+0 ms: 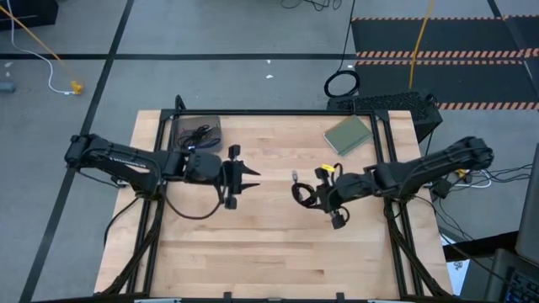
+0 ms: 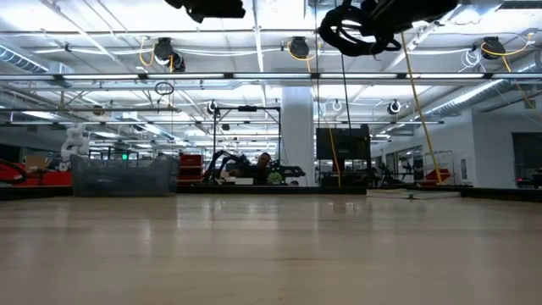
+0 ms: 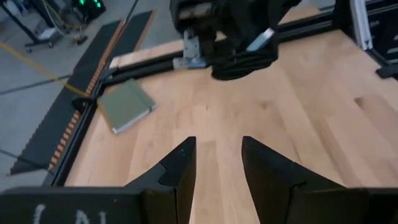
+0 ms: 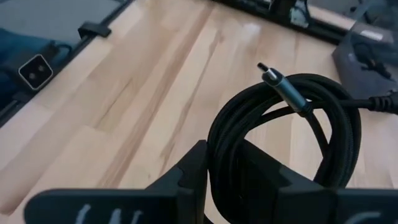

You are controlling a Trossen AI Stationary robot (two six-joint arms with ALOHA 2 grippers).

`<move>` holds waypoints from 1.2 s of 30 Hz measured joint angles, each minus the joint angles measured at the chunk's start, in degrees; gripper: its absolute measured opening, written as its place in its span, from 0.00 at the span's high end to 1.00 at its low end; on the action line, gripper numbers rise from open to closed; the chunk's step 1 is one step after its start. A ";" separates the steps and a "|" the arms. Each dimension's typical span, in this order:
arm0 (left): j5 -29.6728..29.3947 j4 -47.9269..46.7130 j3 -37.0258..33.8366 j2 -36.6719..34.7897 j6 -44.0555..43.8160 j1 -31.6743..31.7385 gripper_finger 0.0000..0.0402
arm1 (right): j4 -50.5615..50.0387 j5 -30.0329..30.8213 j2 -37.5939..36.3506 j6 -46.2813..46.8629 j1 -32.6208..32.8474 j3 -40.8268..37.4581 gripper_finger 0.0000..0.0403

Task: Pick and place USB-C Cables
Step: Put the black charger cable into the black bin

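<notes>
Right wrist view: black USB-C cable (image 4: 283, 134) coil is clamped in the right hand (image 4: 227, 168); light, floppy stuff, best gripped across bundled strands; left hand (image 3: 217, 165) is held apart, empty.

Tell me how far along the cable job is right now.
Looks partly done: black cables already lie in the grey tray at the table's far left. In hand: the right gripper has its jaws shut on a coiled black USB-C cable, lifted above the table's middle. The left gripper hovers open and empty facing it. Left: getting this coil to the tray. I see no other loose cables on the table.
</notes>
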 joint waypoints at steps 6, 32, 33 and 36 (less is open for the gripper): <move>0.04 3.29 0.04 1.53 2.46 -2.03 0.67 | 10.35 0.05 -2.33 -1.67 -0.31 -6.72 0.84; -12.48 34.86 0.04 21.01 40.25 -8.35 0.31 | 17.20 -1.25 -0.32 2.88 -2.62 -9.22 0.84; -12.46 35.57 0.04 21.39 40.49 -8.39 0.31 | 17.53 -2.33 0.13 3.18 -2.94 -9.22 0.84; -12.38 37.10 0.06 22.18 40.03 -7.81 0.32 | 17.66 -5.12 1.54 3.50 -3.53 -9.22 0.84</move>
